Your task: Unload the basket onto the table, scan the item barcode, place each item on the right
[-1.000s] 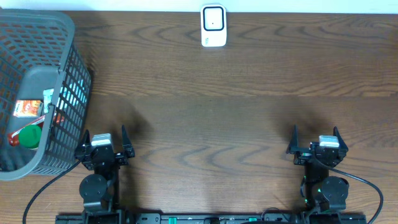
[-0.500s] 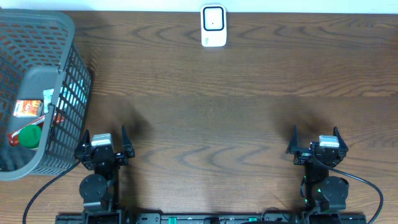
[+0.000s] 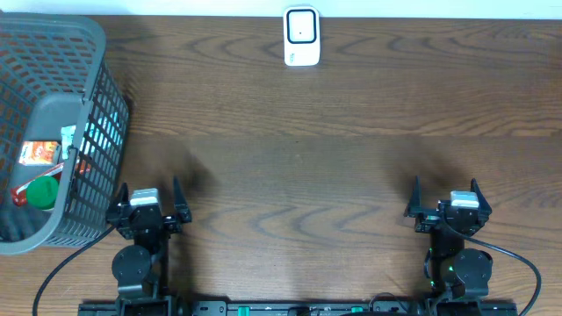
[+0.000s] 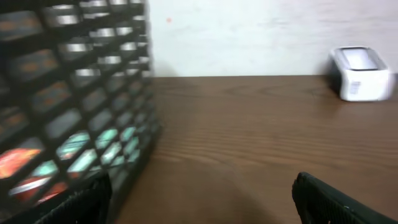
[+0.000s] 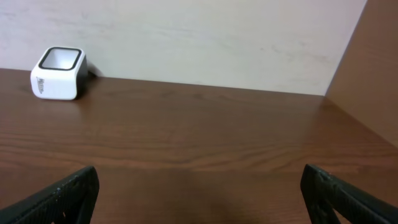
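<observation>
Sitting at the left edge of the worktop (image 3: 290, 158), the basket (image 3: 97, 132) is holding the goods to scan, an orange packet (image 3: 37, 154) and a green-capped item (image 3: 39, 191) among them. Little is shifting since a second ago: the left gripper (image 3: 149, 189) is just starting to move at the front edge beside the basket, fingers apart and empty. The scanner (image 3: 300, 37) is standing mid far edge. The right gripper (image 3: 444, 189) is idling near the front right corner, also apart and empty, so picking is likely only just starting.
</observation>
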Tool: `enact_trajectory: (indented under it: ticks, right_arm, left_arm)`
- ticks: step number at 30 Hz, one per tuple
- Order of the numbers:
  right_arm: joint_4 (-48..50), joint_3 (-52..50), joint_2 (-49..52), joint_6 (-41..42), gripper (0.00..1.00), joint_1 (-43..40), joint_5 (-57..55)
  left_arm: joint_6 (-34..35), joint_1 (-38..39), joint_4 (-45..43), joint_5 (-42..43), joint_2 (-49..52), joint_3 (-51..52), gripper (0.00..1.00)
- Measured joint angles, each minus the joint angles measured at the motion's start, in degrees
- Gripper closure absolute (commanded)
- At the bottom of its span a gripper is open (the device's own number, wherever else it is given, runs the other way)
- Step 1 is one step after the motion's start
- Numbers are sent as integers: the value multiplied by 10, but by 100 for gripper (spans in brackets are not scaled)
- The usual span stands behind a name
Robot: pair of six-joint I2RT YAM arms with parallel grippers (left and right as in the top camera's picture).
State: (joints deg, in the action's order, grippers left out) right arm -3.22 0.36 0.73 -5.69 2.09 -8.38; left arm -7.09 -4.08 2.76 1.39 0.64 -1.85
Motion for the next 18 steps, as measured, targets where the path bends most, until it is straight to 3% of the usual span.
enact_trajectory:
  ticks: [18]
  right_arm:
    - [0, 0, 0, 0, 1, 0, 0]
  left_arm:
    - [36, 0, -24, 238, 83, -13, 7]
